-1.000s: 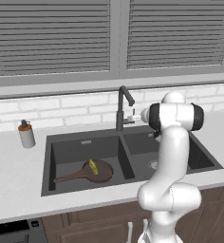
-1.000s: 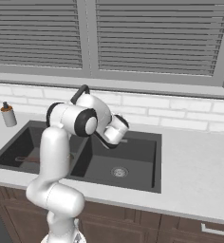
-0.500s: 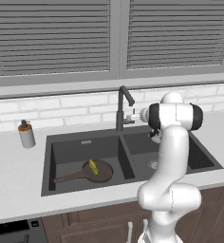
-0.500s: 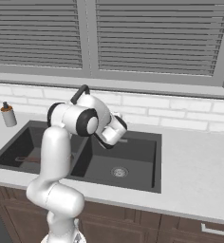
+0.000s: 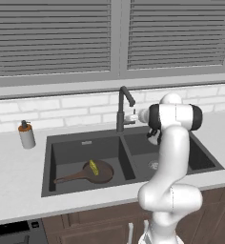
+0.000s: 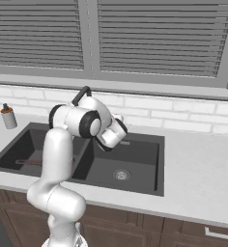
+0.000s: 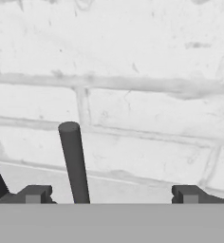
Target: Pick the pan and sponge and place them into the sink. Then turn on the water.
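The pan (image 5: pixel 93 171) is lying in the left basin of the sink (image 5: pixel 81 143) with the sponge (image 5: pixel 93 167) resting on it, so what remains, by my judgement, is the water, and no blue stream is running from the gooseneck faucet (image 5: pixel 123 106). The gripper (image 7: pixel 112 192) is hovering at the faucet's side lever (image 7: pixel 74 161), the jaws standing wide apart and holding nothing, the lever rod sitting between them but close to the left fingertip (image 7: pixel 34 193) and well off centre. The main risk is that a sideways push or a closing of the jaws is going to meet the rod unevenly, so the fingertip may be sliding off the thin round rod and leaving the lever unmoved. A second risk is pressing further forward: the brick wall (image 7: pixel 133 71) is lying directly beyond the lever, and the hand could be driving into it. The soap bottle (image 5: pixel 25 134) on the worktop (image 5: pixel 14 162) is standing well apart from all this.
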